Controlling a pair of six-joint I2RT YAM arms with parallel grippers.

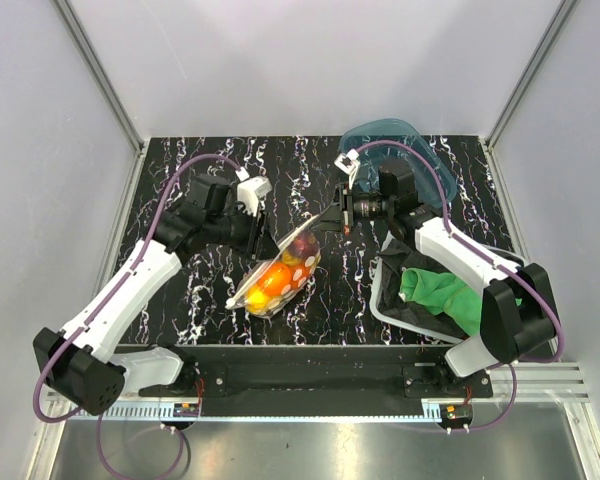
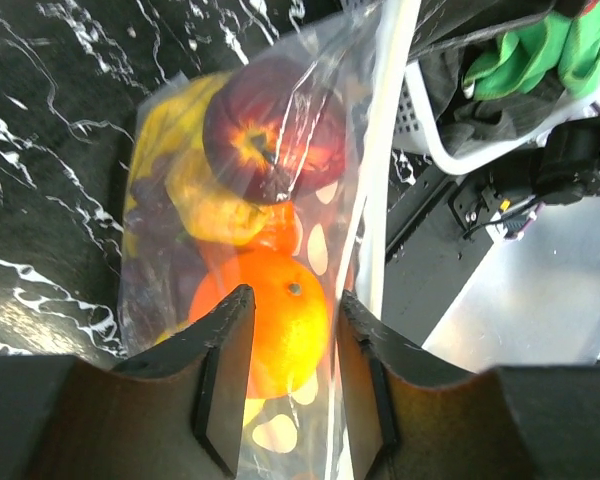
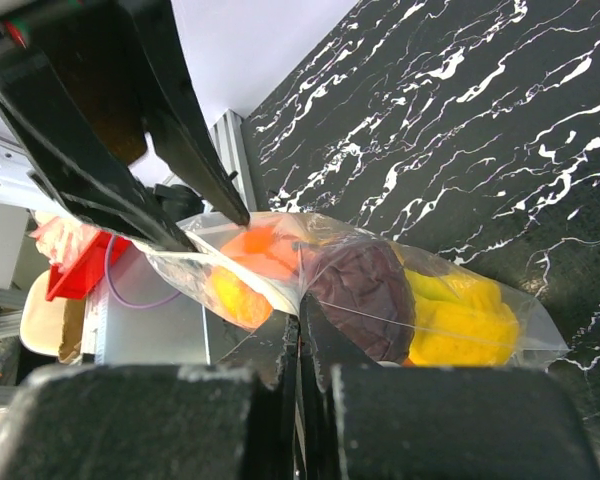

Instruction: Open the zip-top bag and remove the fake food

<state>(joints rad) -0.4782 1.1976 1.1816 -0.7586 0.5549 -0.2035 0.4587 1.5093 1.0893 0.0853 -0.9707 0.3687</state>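
Both arms reach in toward mid-tabletop and meet at the bag [image 1: 280,275]. It hangs tilted between them, its upper end raised toward the right arm and its lower end in the air above the tabletop [image 1: 310,170].

Right claw [image 3: 300,335]: closed to a hairline on a fold of the clear film near the top edge. Judged purpose is to anchor one side so the other arm has something to pull against.

Left claw [image 2: 292,300]: a moderate gap, film and the white zip strip [image 2: 385,150] running through or just past it. No pinch is visible, so I log it as straddling the edge, not clamped. It is probably lining up on the opposite lip.

Whether the zip has parted anywhere I cannot tell.

Fake food, all inside the bag and slumped to the low end (weight keeps the film taut under the right grip):
- dark red fruit [image 2: 275,135], uppermost
- orange [image 2: 270,330], below it
- yellow banana piece [image 3: 460,325], against the far wall of the bag

Nothing is out yet, so the task is at the opening step.

Surroundings:
- plain pale walls [image 1: 300,60] on three sides
- tabletop of black stone-look with white veins, glossy, so the film may slide on it if set down
- basket [image 1: 380,305] beside the right arm, green cloth [image 1: 435,290] inside
- blue tub [image 1: 380,135] at the far edge
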